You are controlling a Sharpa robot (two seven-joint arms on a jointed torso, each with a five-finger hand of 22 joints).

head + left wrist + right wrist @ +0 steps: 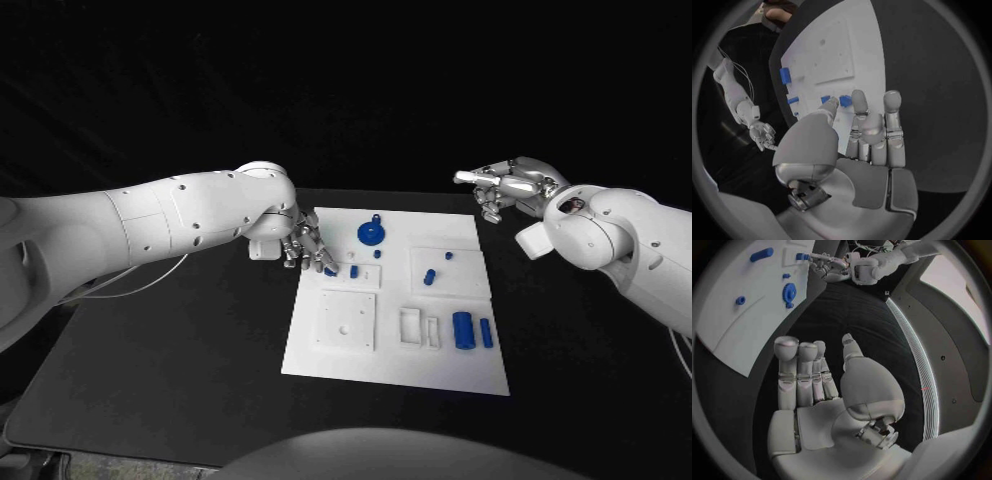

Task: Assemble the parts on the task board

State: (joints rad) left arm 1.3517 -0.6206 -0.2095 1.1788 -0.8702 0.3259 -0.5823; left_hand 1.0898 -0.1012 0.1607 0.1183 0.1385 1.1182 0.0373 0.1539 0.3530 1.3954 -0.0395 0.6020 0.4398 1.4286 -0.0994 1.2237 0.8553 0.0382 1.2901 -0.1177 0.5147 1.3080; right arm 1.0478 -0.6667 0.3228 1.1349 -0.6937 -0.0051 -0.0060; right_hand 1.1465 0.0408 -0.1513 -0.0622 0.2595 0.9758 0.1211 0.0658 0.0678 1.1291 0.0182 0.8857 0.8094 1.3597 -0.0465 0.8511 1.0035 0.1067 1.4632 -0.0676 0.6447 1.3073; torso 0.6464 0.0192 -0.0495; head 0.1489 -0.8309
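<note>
Left wrist view shows left robot hand (856,142) fingertips at blue parts (844,100).

The head camera looks steeply down on the black worktop (173,350) from above and behind, taking in the whole flat white rectangular task board (361,355). Each wrist camera sits close behind its own silver robot hand, looking along the fingers; both also catch the board.

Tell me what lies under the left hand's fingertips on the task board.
The left hand reaches over the task board edge, its fingertips at two small blue parts. Whether they touch is unclear; anything beneath the fingers is covered.
</note>
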